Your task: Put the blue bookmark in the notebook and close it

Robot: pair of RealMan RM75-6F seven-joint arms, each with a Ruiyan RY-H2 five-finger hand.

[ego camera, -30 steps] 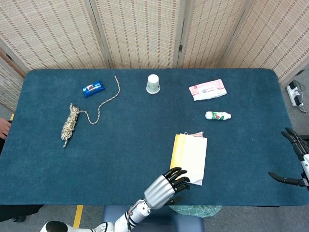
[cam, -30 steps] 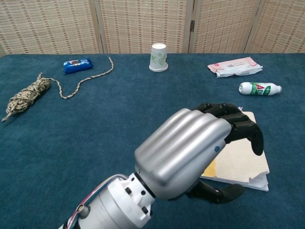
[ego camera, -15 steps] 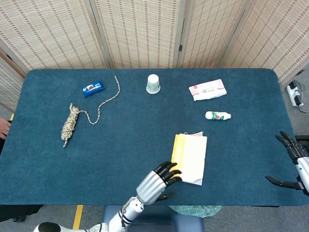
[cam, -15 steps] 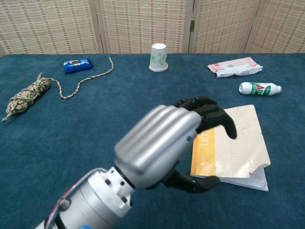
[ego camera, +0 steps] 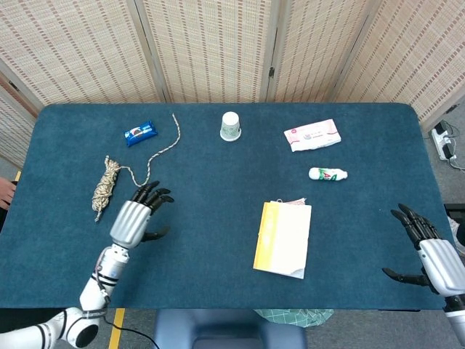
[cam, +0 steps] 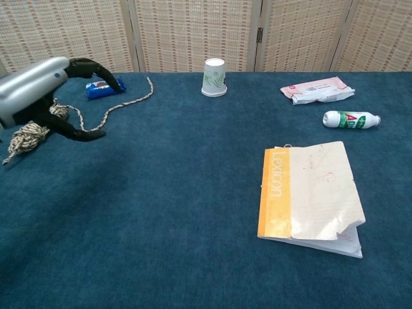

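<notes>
Blue cloth is covering the tabletop (ego camera: 218,233), and the notebook (ego camera: 283,238) is lying shut on it, near the front edge and a little right of centre, its yellow spine strip facing left. No blue bookmark is showing anywhere on the cloth; whether it is already lying inside the pages cannot be told, though the closed cover suggests the task is at or near its end. If so, the next move is asking for little more than both arms keeping clear of the notebook.

The left hand (ego camera: 134,218) is hovering over the left part of the tabletop, well apart from the notebook, its dark fingers spread and holding nothing. In the chest view the same left hand (cam: 42,87) is appearing at the upper left with the thumb held away from the other fingers. It is just beside a coiled rope (ego camera: 105,187), but it is not touching the rope.

The right hand (ego camera: 429,254) is sitting at the right edge, near the front corner, fingers apart and empty.

Toward the far edge are lying a blue snack packet (ego camera: 140,133), a paper cup (ego camera: 230,126), a pink wipes pack (ego camera: 312,135) and a small white bottle (ego camera: 328,174) on its side.
</notes>
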